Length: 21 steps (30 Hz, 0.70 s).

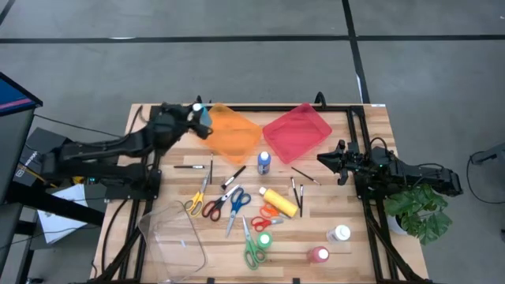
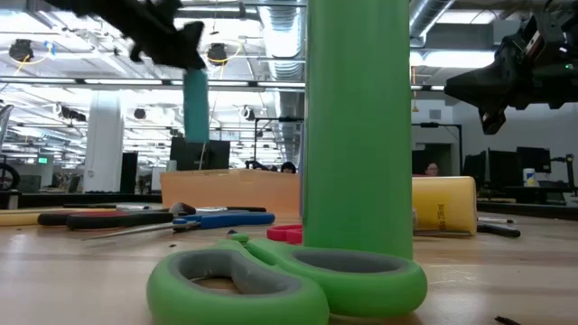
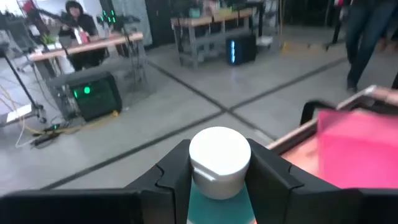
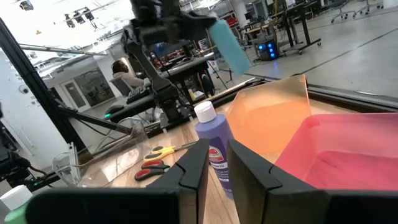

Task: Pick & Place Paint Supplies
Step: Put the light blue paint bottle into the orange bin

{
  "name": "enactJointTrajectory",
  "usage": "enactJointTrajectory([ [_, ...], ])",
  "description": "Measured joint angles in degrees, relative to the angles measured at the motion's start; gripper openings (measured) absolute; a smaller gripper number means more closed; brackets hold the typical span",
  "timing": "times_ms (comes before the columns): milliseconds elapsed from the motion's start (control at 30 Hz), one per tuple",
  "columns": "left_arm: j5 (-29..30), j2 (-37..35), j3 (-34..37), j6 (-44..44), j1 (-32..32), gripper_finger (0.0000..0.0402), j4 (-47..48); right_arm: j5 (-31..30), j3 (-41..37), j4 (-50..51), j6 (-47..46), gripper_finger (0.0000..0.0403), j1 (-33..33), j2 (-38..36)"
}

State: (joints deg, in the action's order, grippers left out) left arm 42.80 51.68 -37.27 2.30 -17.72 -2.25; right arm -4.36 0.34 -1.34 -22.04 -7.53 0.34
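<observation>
Teal, white-capped plastic paint bottle [image 1: 204, 119] hangs clenched in the left hand [image 1: 195, 115] over the orange plastic tray's [image 1: 234, 136] far-left corner, apparently mid-placement, next needing lowering and release, while the right hand [image 1: 325, 158] waits nearly closed, empty.

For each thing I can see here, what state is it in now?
Left gripper: shut on the teal bottle, held above the orange tray.
Right gripper: empty, off the table.
Orange tray: empty.
Red tray: empty.
Blue bottle: standing, capped.
Yellow bottle: lying down.
Green scissors: flat, closed.
</observation>
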Motion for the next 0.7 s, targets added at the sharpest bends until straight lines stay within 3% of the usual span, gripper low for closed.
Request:
enactJointTrajectory([
  [200, -12.41, 9.53, -0.01, 2.85, -9.80, 0.0112, -4.21, 0.02, 0.02, 0.00, 0.00, 0.0057, 0.02, 0.00],
  [367, -14.61, 13.42, 1.30, 3.23, -14.07, 0.0112, -6.24, 0.01, 0.01, 0.00, 0.00, 0.0057, 0.01, 0.01],
  [700, -16.41, 11.42, 7.61, 6.98, -16.28, 0.0112, -9.92, 0.01, 0.01, 0.01, 0.00, 0.0057, 0.02, 0.00],
])
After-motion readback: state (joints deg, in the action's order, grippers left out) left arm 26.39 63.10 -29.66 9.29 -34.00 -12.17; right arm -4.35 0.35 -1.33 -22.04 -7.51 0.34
